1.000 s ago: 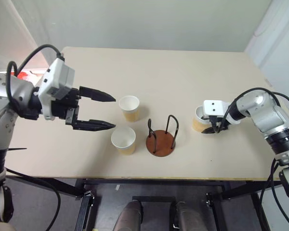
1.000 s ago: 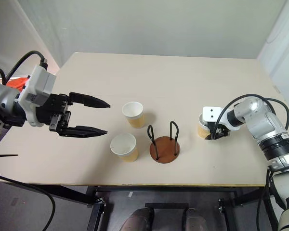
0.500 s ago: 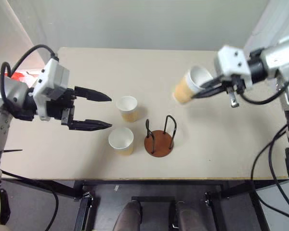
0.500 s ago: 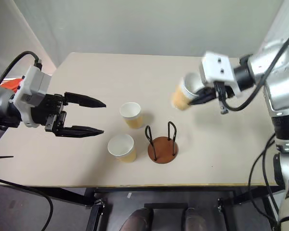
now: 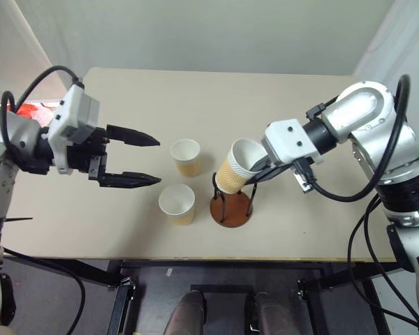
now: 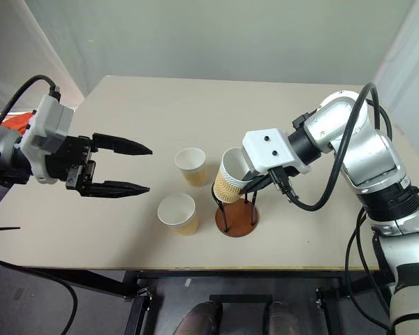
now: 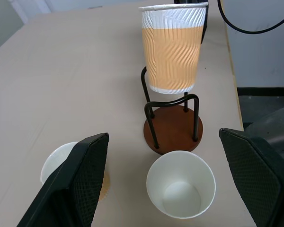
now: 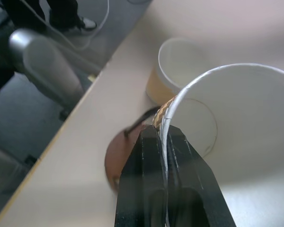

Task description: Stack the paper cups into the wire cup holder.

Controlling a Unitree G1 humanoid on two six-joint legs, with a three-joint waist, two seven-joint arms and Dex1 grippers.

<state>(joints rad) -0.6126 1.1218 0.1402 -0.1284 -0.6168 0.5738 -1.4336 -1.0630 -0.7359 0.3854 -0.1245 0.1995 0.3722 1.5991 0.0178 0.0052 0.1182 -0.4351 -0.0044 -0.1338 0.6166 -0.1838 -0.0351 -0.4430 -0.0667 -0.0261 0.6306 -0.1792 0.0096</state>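
Observation:
A tan paper cup (image 5: 236, 167) hangs tilted just above the wire cup holder (image 5: 232, 208), its bottom between the tops of the two wire loops. My right gripper (image 5: 255, 174) is shut on that cup's rim, one finger inside and one outside, as its wrist view shows (image 8: 162, 135). Two more paper cups stand upright on the table left of the holder, one farther back (image 5: 186, 156) and one nearer the front (image 5: 177, 203). My left gripper (image 5: 159, 160) hovers open and empty to the left of those two cups, pointing toward them.
The holder stands near the front edge of the beige table (image 5: 286, 237). A red object (image 5: 31, 112) lies beyond the table's left edge, behind my left arm. Bare tabletop stretches behind and to the right of the holder.
My right gripper lifted the cup off the table's right side and carried it left to just above the holder. The left arm stayed put.

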